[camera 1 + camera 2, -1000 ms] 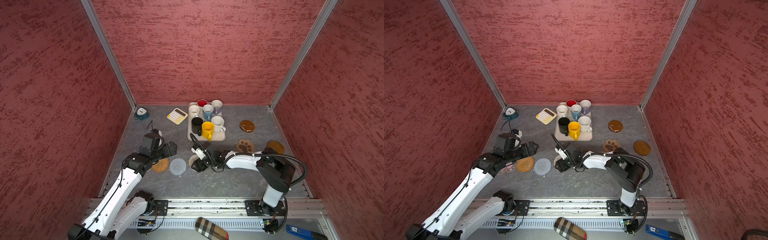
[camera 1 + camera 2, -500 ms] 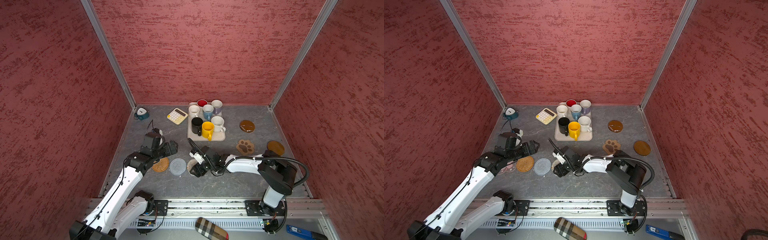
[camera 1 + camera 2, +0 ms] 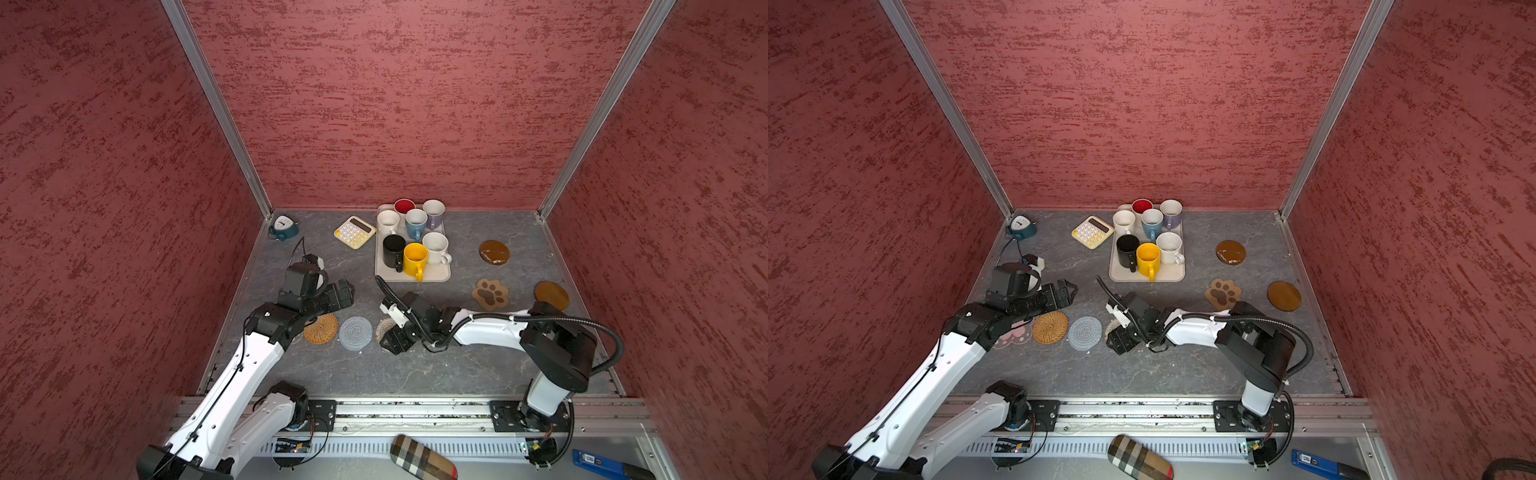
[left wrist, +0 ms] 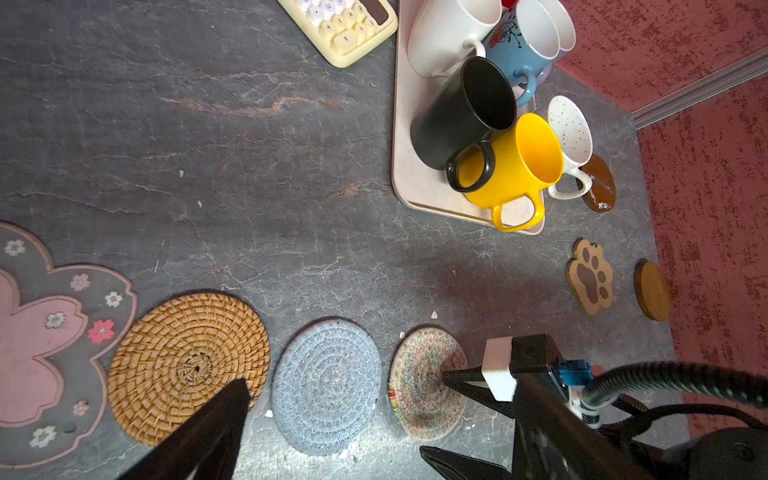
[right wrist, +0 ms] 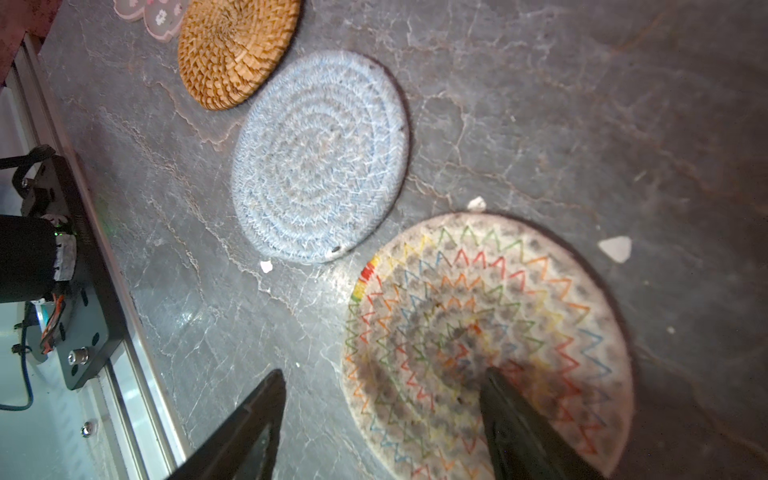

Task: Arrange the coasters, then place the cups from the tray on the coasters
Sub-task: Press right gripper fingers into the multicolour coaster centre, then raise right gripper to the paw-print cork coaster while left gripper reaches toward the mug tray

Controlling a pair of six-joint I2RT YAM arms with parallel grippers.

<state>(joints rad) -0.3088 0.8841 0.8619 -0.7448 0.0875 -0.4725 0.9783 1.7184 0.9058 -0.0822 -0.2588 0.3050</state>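
Note:
Near the front lie four coasters in a row: pink flower (image 3: 1013, 336), woven tan (image 3: 321, 328), grey crocheted (image 3: 355, 332) and beige crocheted (image 5: 490, 332). My right gripper (image 5: 382, 374) is open over the beige one's edge, with one finger (image 5: 519, 424) above it and the other above the table. The paw-print coaster (image 3: 490, 294) and two glossy brown discs (image 3: 494, 252) (image 3: 551, 296) lie to the right. Several cups, the yellow one (image 3: 414, 258) among them, stand on the beige tray (image 3: 440, 275). My left gripper (image 3: 345, 291) hangs open and empty behind the tan coaster.
A yellow calculator (image 3: 354, 232) lies left of the tray, and a small teal clock (image 3: 284, 227) stands in the back left corner. A plaid case (image 3: 422, 457) and a blue tool (image 3: 598, 461) rest by the front rail. Red walls close three sides.
My right gripper has edged toward the front and its jaws have spread wider over the beige coaster, which now lies flat. The left arm has hardly moved.

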